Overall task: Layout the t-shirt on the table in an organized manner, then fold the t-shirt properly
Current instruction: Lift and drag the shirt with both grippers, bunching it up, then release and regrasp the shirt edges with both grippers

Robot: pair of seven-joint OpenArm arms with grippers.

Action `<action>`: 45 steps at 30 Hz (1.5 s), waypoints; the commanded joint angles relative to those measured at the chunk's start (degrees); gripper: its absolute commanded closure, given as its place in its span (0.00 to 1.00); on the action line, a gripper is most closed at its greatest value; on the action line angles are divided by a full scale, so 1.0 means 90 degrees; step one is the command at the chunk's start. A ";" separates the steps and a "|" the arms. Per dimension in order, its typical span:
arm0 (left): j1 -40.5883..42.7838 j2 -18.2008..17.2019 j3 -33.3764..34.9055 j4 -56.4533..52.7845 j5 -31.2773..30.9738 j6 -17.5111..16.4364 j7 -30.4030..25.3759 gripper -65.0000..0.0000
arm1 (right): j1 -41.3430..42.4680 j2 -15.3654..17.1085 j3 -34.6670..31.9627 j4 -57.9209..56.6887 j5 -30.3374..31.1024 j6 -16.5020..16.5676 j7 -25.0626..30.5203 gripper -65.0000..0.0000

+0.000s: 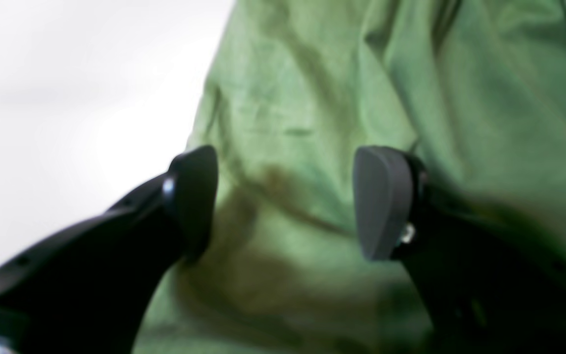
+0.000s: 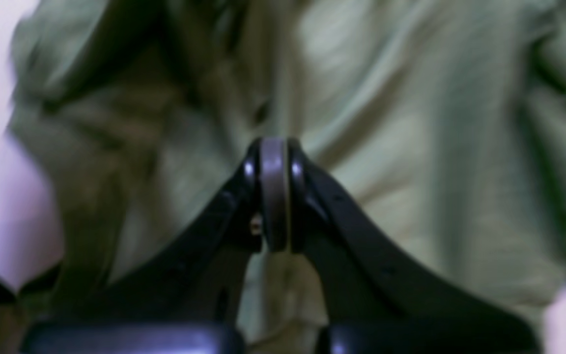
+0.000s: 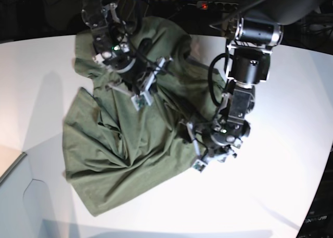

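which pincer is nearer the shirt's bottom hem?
Left. The left pincer sits open at the t-shirt's edge on the base view's right, close to the near hem. The right pincer is shut farther up, over the shirt's upper middle.

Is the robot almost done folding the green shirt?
Not yet. The t-shirt lies on the table, but it is bunched and wrinkled, not spread flat, so nothing looks finished. Right now the right gripper is shut over the cloth near the top, and the left gripper is open above the shirt's edge. Smoothing it out and all the folding are left.
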 commanded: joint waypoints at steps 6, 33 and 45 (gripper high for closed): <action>0.0143 -0.0448 -0.0051 -0.0060 -0.0014 0.0032 -0.0170 0.36 | 0.0288 0.0171 0.0022 -0.1001 0.0053 0.0013 0.0126 1.00; 0.4343 0.0236 -0.0364 0.3642 -0.0024 -0.0046 -0.0111 0.36 | 0.3150 0.1226 0.1097 -0.3805 0.0033 0.0013 0.0956 1.00; 0.4548 0.0275 0.0525 0.6250 0.0005 -0.0046 -0.0111 0.36 | 0.3228 0.1607 0.1497 -0.3766 0.0062 -0.0026 0.1786 1.00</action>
